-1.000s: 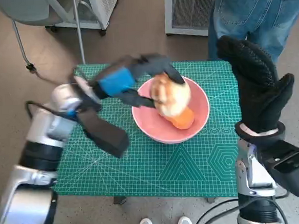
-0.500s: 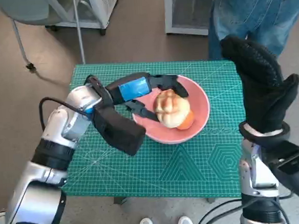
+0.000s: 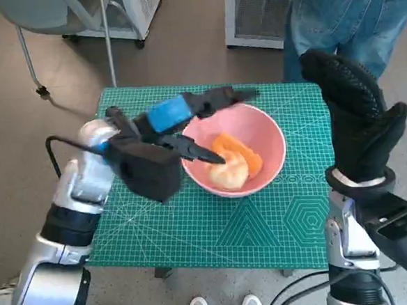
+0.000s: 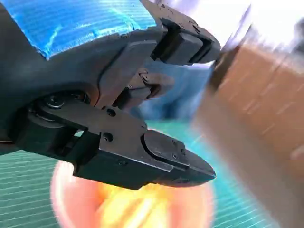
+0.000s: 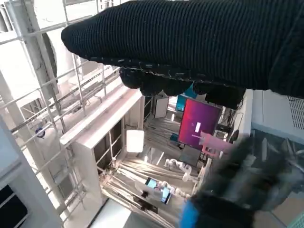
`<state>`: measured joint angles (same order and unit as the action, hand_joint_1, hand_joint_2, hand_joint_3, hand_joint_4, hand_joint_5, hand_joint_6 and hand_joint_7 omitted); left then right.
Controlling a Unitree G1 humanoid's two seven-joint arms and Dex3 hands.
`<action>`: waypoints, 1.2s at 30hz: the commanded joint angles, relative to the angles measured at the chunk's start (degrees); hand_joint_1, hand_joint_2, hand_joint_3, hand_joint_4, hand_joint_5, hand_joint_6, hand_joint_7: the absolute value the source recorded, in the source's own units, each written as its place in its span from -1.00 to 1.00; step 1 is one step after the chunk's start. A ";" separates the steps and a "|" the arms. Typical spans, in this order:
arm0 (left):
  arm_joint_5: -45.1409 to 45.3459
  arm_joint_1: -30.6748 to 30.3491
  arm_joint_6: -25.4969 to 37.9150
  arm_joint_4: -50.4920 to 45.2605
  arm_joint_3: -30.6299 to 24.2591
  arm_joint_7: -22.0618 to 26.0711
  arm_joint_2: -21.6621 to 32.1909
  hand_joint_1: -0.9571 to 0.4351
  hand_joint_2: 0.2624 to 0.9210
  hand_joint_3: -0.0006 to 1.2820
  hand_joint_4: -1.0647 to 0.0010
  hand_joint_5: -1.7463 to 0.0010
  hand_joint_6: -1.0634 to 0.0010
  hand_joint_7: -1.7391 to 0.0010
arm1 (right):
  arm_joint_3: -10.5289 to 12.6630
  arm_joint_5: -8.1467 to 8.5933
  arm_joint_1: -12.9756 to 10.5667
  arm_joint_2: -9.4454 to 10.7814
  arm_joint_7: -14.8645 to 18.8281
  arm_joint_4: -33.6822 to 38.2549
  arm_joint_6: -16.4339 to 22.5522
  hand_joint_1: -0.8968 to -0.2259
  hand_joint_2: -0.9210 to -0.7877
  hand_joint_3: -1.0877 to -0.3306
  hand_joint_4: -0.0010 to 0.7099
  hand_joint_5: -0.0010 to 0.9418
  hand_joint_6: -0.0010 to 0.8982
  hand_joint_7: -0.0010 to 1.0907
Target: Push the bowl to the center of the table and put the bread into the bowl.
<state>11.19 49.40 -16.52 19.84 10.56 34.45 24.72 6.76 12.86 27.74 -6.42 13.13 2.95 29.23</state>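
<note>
Bread lies in pink bowl; no writing readable anywhere.

Surface: small table, top fully covered by a green cutting mat with a pale printed grid and geometric figures. One item rests directly on it: a pink bowl, upright, sitting right of centre and toward the far edge, well apart from the near edge. Surface stands on a brown floor.
</note>
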 commanded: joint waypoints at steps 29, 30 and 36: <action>-26.32 -14.22 -10.19 -9.90 -17.63 -16.09 -17.86 0.04 1.00 -0.89 0.59 0.96 0.35 0.93 | 0.27 -1.02 5.91 -2.89 0.27 -0.34 -3.78 -0.17 -1.00 -0.05 -0.14 -0.88 -0.91 0.30; -26.42 -14.33 -9.88 -10.09 -17.61 -15.90 -17.73 0.04 1.00 -0.88 0.59 0.96 0.34 0.93 | 0.23 -1.14 6.06 -2.99 0.25 -0.38 -3.87 -0.18 -1.00 -0.05 -0.14 -0.88 -0.91 0.29; -27.31 -14.74 -7.71 -11.39 -17.41 -14.81 -17.38 0.05 1.00 -0.87 0.56 0.96 0.31 0.93 | 0.09 -1.78 6.69 -3.33 0.30 -0.24 -3.91 -0.19 -1.00 -0.04 -0.13 -0.89 -0.89 0.27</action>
<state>-14.92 35.20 -25.31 10.02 -6.98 19.07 6.89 6.86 11.50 34.33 -9.02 13.10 2.04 26.04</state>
